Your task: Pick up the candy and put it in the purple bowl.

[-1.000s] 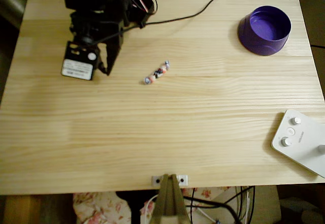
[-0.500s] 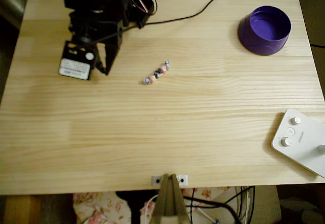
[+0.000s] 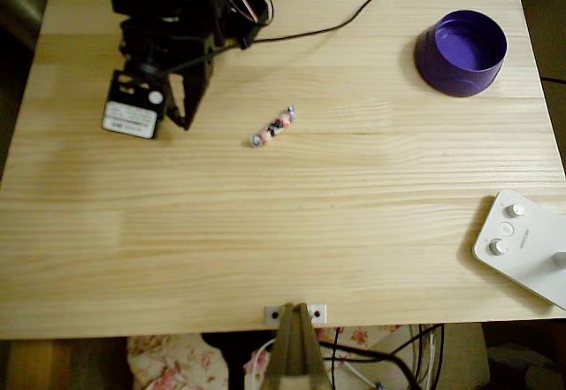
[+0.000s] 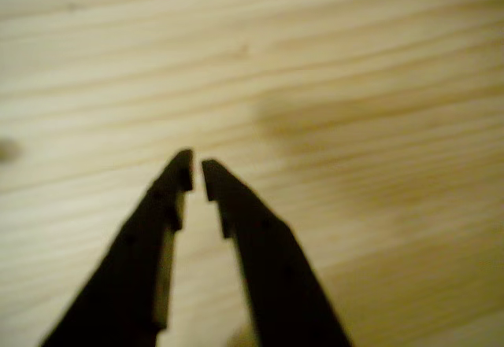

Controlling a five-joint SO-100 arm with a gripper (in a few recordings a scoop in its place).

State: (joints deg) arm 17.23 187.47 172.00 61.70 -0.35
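Gripper point(image 4: 196, 171): fingers nearly together, a thin gap at the tips, nothing held; in the wrist view only blurred pale wood table point(image 4: 354, 64) lies beneath them. Overhead view places the gripper point(image 3: 184, 120) at the table's upper left, tips pointing down-picture. Candy point(image 3: 273, 127) lies on the bare table point(image 3: 283, 231) to the right of the tips, near but apart. Purple bowl point(image 3: 462, 52) stands at the upper right corner, well apart. White button-topped device point(image 3: 523, 244) sits at the lower right edge.
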